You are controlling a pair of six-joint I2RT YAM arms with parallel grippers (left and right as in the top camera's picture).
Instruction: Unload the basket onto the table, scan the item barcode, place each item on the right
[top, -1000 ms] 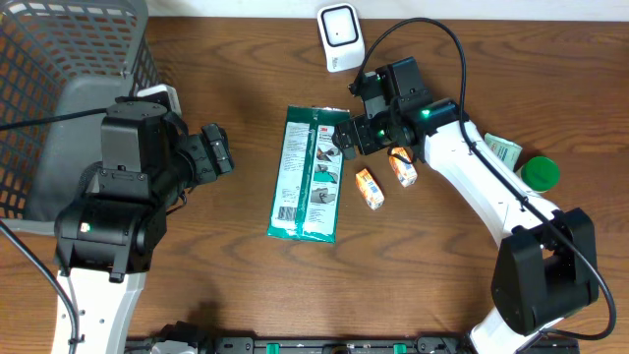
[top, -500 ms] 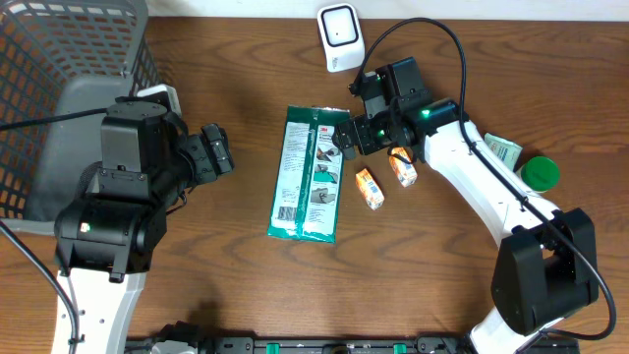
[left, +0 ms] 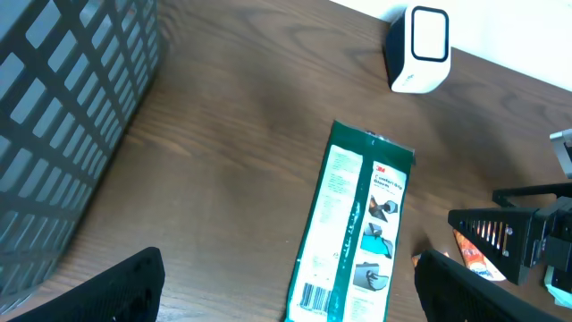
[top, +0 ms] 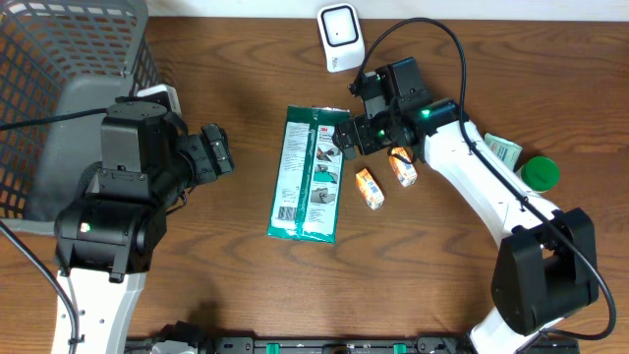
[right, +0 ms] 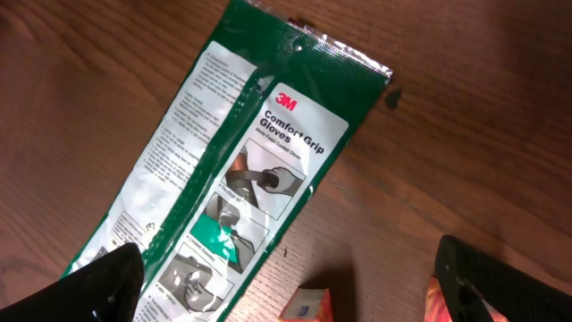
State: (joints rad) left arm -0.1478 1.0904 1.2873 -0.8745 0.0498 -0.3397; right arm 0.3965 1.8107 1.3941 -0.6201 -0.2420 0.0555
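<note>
Glove packet (top: 308, 174) lies flat in the middle of the desk (top: 423, 285), printed face up, its long side running away from the robot and tilted slightly. It is a flat green-and-white foil sleeve that looks light, limp and rather slick. It will probably sag if lifted by one end, and there is little edge to pinch while it lies flat. The crimped top seam with its hang hole, or one long edge, looks the best place to take hold, leaving the barcode (left: 313, 295) uncovered. That barcode sits at the near end, on the white strip.

The grey mesh basket (top: 59, 49) fills the far left corner. The left end effector (top: 214, 152) hangs beside it, well apart from the packet, fingers spread and empty. The right end effector (top: 346, 141) hovers over the packet's far right corner with its fingers wide apart and gripping nothing. It does not touch the foil.

The white scanner (top: 340, 37) stands near the far edge, just beyond the packet's top. Two small orange boxes (top: 370, 188) lie just right of the packet.

The label reads "3M" in red, then "Comfort Grip Gloves". The fine print is too small to read.
</note>
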